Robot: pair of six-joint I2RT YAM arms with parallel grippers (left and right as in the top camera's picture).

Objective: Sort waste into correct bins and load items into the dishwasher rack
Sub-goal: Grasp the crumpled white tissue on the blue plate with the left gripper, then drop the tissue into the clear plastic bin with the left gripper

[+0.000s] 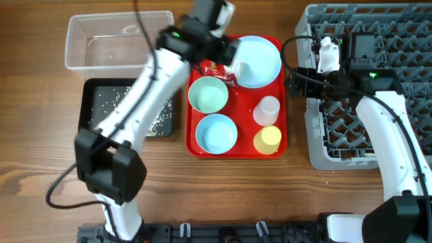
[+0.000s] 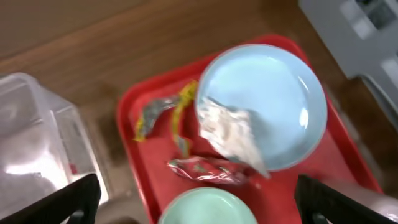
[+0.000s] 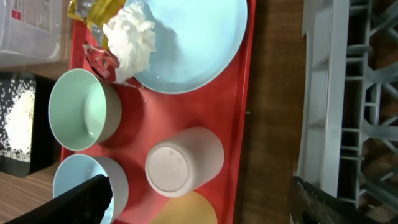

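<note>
On the red serving tray [image 1: 191, 145] lie a light-blue plate [image 1: 263, 57] with a crumpled white tissue [image 2: 233, 130] on its edge, red and yellow wrappers [image 2: 180, 118], a pale-green bowl [image 1: 208, 94], a light-blue bowl [image 1: 216, 133], an upside-down pale-pink cup [image 3: 185, 162] and a yellow cup [image 1: 267, 140]. My left gripper [image 1: 226, 50] is open and empty above the wrappers and tissue; in the left wrist view [image 2: 199, 208] its fingers straddle the green bowl's edge. My right gripper [image 1: 291, 81] is open and empty between the tray and the grey rack [image 1: 351, 135]; it also shows in the right wrist view [image 3: 208, 208].
A clear plastic tub [image 1: 118, 40] stands at the back left. In front of it is a black tray [image 1: 91, 101] holding loose rice grains [image 1: 158, 121]. The rack fills the right side. Bare wooden table lies along the front.
</note>
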